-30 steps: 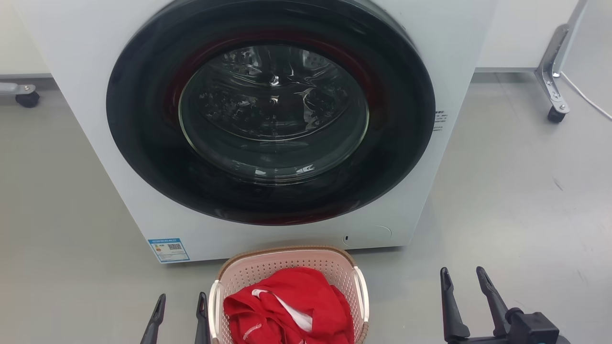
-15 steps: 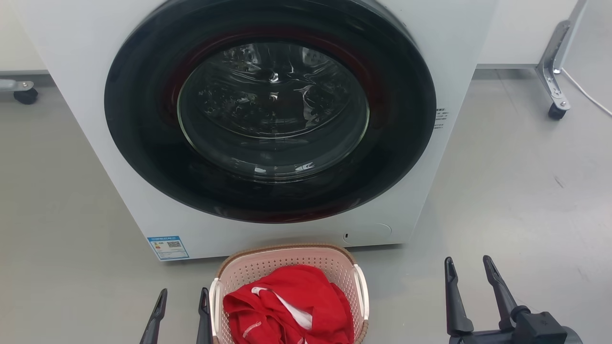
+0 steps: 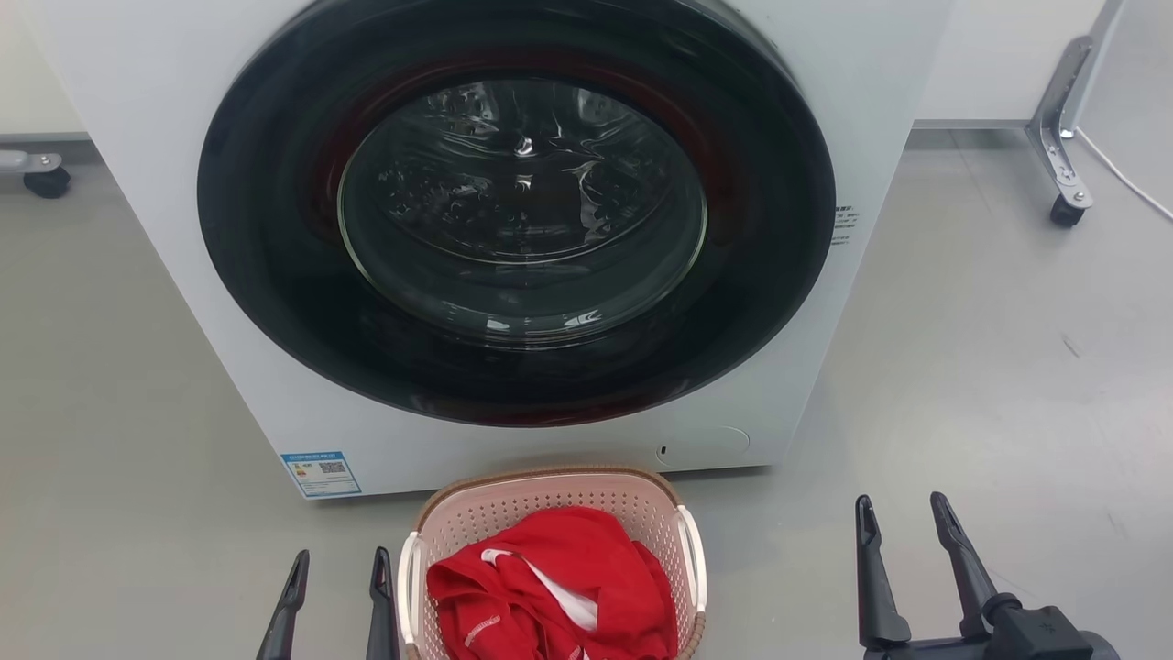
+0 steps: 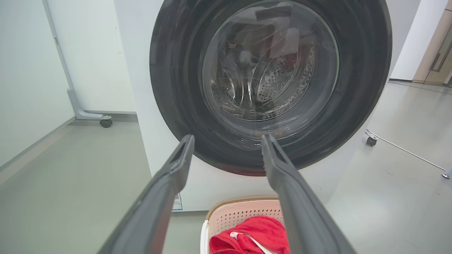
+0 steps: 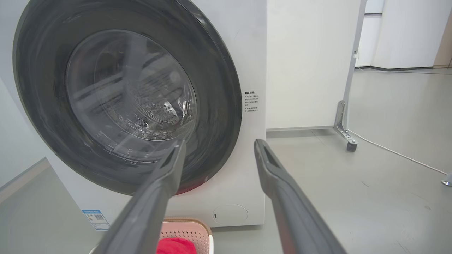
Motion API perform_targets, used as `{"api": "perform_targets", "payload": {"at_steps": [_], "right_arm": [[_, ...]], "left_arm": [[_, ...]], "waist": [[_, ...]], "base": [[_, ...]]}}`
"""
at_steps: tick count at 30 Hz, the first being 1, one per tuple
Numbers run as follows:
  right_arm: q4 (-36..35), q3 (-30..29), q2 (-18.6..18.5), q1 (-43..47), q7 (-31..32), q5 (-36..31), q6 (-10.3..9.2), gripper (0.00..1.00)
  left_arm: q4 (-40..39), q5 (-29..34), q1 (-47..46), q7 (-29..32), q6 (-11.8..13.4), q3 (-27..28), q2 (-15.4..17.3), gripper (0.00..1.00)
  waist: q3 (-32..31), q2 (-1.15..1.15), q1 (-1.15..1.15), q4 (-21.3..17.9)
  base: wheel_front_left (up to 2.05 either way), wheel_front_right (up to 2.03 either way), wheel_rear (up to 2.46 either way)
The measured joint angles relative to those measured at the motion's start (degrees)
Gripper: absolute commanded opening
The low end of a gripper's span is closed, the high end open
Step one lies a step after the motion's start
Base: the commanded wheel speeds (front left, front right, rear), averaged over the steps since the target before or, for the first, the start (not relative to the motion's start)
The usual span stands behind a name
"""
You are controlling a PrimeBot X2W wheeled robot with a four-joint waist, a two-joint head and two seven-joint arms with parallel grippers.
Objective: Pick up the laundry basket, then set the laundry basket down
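Observation:
The laundry basket point(image 3: 550, 500), pale pink and perforated with a brown woven-look rim and white side handles, stands on the grey floor just in front of the washer, a red garment point(image 3: 550, 587) heaped inside. The left wrist view has the laundry basket point(image 4: 243, 213) low between the fingers, and the right wrist view has the laundry basket point(image 5: 185, 229) at the bottom edge. My left gripper point(image 3: 337, 564) is open, its tips just left of the basket's left handle, apart from it. My right gripper point(image 3: 901, 511) is open and holds nothing, well to the right of the basket.
A white front-loading washer point(image 3: 852, 110) with a large dark round door point(image 3: 518, 211) stands directly behind the basket. Wheeled panel legs stand on the floor at far left point(image 3: 41, 179) and far right point(image 3: 1063, 179), with a white cable point(image 3: 1127, 188) beside the right one.
My left gripper has risen slightly higher in the head view. My right gripper rose a little and shifted slightly right. The view itself crept a touch; the basket stays put.

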Motion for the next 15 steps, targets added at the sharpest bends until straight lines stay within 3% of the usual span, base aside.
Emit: {"api": "perform_targets", "payload": {"at_steps": [15], "right_arm": [[-0.96,-0.66,0.36,0.0,0.0,-0.16,0.0,1.0]], "left_arm": [[-0.09,0.12,0.0,0.0,0.0,0.2,-0.37,1.0]], "waist": [[0.66,0.0,0.0,-0.01]], "base": [[0.0,0.0,0.0]]}}
